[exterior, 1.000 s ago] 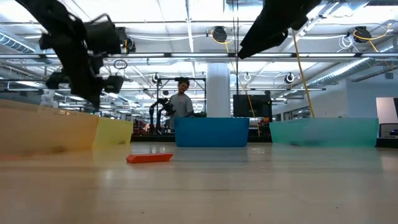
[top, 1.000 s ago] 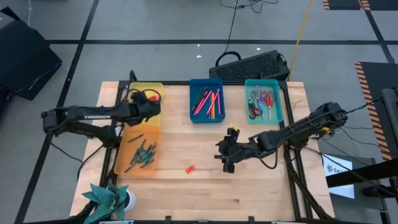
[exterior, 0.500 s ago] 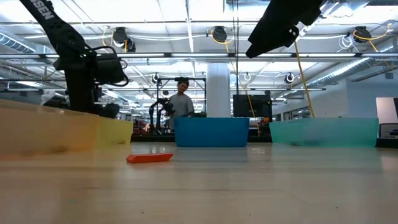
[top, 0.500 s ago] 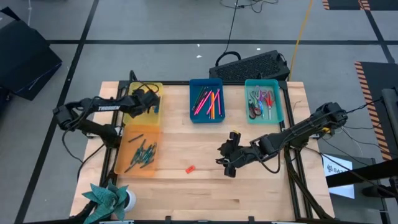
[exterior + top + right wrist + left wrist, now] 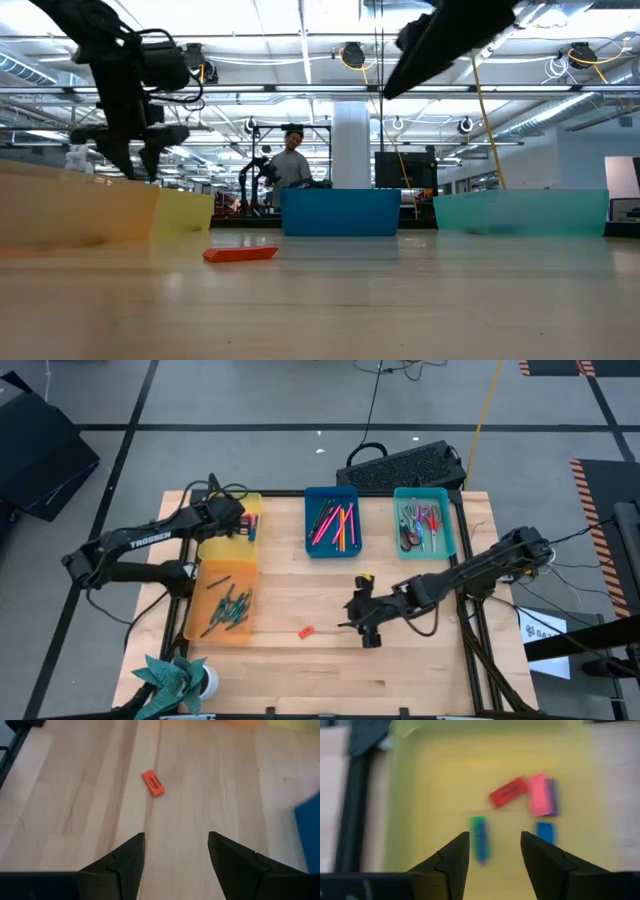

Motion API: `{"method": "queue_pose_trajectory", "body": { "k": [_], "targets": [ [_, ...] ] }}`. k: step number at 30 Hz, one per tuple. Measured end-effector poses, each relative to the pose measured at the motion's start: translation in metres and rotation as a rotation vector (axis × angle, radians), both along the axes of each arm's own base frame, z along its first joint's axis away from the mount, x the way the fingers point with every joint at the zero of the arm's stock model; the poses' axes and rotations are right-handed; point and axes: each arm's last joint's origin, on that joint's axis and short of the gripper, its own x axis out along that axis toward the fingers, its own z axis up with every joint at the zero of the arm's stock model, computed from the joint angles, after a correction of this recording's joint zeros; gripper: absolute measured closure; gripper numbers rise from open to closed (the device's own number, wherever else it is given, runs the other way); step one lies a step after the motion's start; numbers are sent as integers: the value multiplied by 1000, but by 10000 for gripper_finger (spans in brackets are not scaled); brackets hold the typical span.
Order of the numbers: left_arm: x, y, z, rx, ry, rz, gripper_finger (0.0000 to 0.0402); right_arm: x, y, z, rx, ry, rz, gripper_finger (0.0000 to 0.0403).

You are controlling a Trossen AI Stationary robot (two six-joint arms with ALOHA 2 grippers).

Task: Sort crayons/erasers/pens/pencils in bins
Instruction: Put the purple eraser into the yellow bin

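The left gripper [image 5: 243, 520] hung spread and empty over the yellow bin [image 5: 215, 545], where its wrist view showed four erasers [image 5: 507, 793], while the right gripper [image 5: 175, 845], also unclenched, faced a lone red eraser [image 5: 305, 631] on open table [image 5: 300, 675].

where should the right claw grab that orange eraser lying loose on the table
Across its two long sides at mid-length, coming straight down. The orange eraser lies flat on the wooden table, clear of all bins, so no side is blocked. It sits skewed to the board grain, so the open right claw likely needs a wrist turn to square its fingers to those sides.
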Motion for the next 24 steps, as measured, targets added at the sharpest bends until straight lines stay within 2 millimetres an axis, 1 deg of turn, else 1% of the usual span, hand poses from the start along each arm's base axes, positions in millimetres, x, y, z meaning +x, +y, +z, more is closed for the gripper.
{"method": "queue_pose_trajectory", "body": {
  "k": [4,7,9,12,15,19,24],
  "targets": [
    [-9,0,-11,-9,50,94,220,20,7,3,-17,-10,42,195],
    [-6,8,-23,-30,18,106,220,32,11,1,-27,-7,54,195],
    [-5,13,-32,-75,32,131,220,35,12,0,-27,-4,54,195],
    [-6,21,-46,-126,88,172,220,35,13,0,-18,-2,45,195],
    [-5,26,-53,-138,125,193,220,32,14,1,-5,11,31,195],
    [-5,25,-60,-168,151,186,220,30,16,0,20,32,0,195],
    [-3,24,-57,-161,147,151,220,28,18,-1,39,48,-27,195]
  ]
}}
